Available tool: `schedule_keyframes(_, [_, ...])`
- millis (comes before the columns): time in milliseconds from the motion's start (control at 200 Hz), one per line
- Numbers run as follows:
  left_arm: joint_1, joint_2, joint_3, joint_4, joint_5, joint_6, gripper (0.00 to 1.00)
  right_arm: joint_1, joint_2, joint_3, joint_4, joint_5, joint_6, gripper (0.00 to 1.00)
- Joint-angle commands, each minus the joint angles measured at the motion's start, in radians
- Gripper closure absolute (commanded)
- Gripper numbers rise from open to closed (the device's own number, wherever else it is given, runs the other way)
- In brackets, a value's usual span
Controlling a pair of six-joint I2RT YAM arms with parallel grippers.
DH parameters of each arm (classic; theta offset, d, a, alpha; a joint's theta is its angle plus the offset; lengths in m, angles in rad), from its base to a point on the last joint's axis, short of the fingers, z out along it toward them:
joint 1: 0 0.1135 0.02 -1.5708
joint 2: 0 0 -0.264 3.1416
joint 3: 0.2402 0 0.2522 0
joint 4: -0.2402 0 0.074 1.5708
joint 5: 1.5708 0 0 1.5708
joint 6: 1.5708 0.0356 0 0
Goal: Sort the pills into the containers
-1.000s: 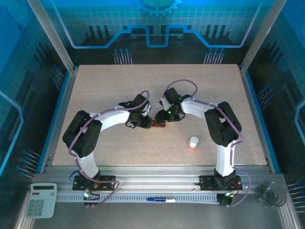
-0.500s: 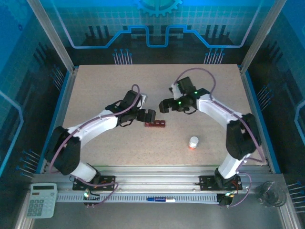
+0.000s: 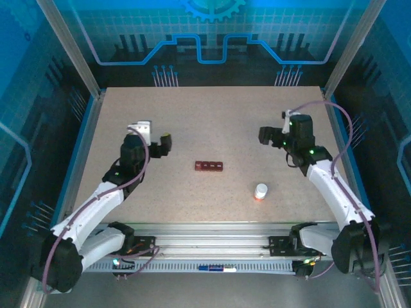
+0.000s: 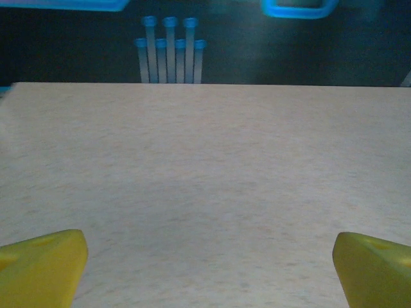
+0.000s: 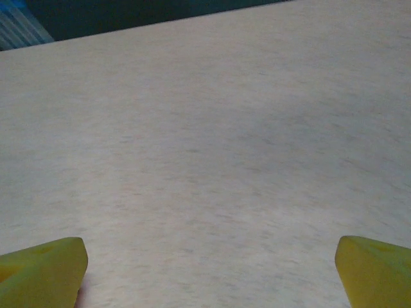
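With the left claw (image 3: pixel 162 144) and right claw (image 3: pixel 266 136) both spread and empty, well apart from the containers (image 3: pixel 209 166) lying mid-way on the counter (image 3: pixel 192 109), best grip the nearby bottle (image 3: pixel 261 191) squarely and keep it upright.

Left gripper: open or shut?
Open. The left gripper has its yellow fingertips far apart, with bare table between.

Overhead rear view; low wrist views across table (image 3: pixel 212 122)
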Motion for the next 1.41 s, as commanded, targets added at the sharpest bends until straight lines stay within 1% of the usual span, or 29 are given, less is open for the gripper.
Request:
schedule_keyframes(0, [0.073,-0.053,-0.113,0.190,-0.011,0.075,0.01,-0.030,-0.049,-0.130,0.202,0.184,-0.082,0.00])
schedule_keyframes(100, [0.137,-0.080,-0.196,0.235,-0.008,0.070,0.01,-0.051,-0.036,-0.214,0.277,0.218,-0.137,0.00])
schedule_keyframes(170, [0.157,-0.078,-0.248,0.282,-0.016,0.087,0.01,-0.055,-0.003,-0.274,0.371,0.232,-0.149,0.00])
schedule_keyframes(270, [0.166,-0.028,-0.279,0.347,-0.025,0.119,0.01,-0.055,0.062,-0.345,0.542,0.220,-0.172,0.00])
schedule_keyframes(385, [0.184,0.059,-0.286,0.414,0.017,0.115,0.01,-0.054,0.138,-0.398,0.731,0.188,-0.208,0.00])
schedule_keyframes(490, [0.186,0.173,-0.320,0.574,0.071,0.111,0.01,-0.053,0.194,-0.453,0.903,0.147,-0.254,0.00])
schedule_keyframes(600, [0.186,0.359,-0.362,0.882,0.097,0.143,0.01,-0.054,0.253,-0.513,1.100,0.087,-0.297,0.00])
schedule_keyframes(690, [0.197,0.470,-0.324,0.924,0.142,0.142,0.01,-0.056,0.325,-0.565,1.252,0.056,-0.305,0.00])
schedule_keyframes(730, [0.199,0.520,-0.322,0.958,0.170,0.150,0.01,-0.055,0.385,-0.598,1.361,0.041,-0.311,0.00])
schedule_keyframes(735, [0.200,0.529,-0.323,0.967,0.174,0.151,0.01,-0.055,0.397,-0.605,1.396,0.039,-0.315,0.00])
schedule_keyframes(775, [0.206,0.580,-0.329,1.029,0.205,0.159,0.01,-0.053,0.430,-0.624,1.500,0.038,-0.329,0.00])
schedule_keyframes(805, [0.208,0.591,-0.328,1.053,0.207,0.163,0.01,-0.052,0.414,-0.620,1.461,0.033,-0.325,0.00])
schedule_keyframes(851, [0.213,0.566,-0.308,0.969,0.213,0.152,0.01,-0.060,0.389,-0.594,1.373,-0.001,-0.322,0.00])
schedule_keyframes(911, [0.228,0.573,-0.273,0.922,0.249,0.148,0.01,-0.068,0.405,-0.544,1.306,-0.028,-0.328,0.00])
schedule_keyframes(981, [0.247,0.566,-0.221,0.814,0.255,0.124,0.01,-0.095,0.400,-0.466,1.145,-0.041,-0.295,0.00])
schedule_keyframes(1011, [0.264,0.564,-0.207,0.783,0.280,0.108,0.01,-0.098,0.398,-0.472,1.154,-0.042,-0.294,0.00])
schedule_keyframes(1061, [0.282,0.565,-0.195,0.757,0.273,0.082,0.01,-0.096,0.402,-0.474,1.162,-0.036,-0.294,0.00])
schedule_keyframes(1166, [0.283,0.565,-0.200,0.766,0.270,0.085,0.01,-0.090,0.400,-0.475,1.168,-0.015,-0.295,0.00])
schedule_keyframes(1401, [0.280,0.565,-0.199,0.766,0.266,0.085,0.01,-0.086,0.401,-0.475,1.165,-0.012,-0.299,0.00])
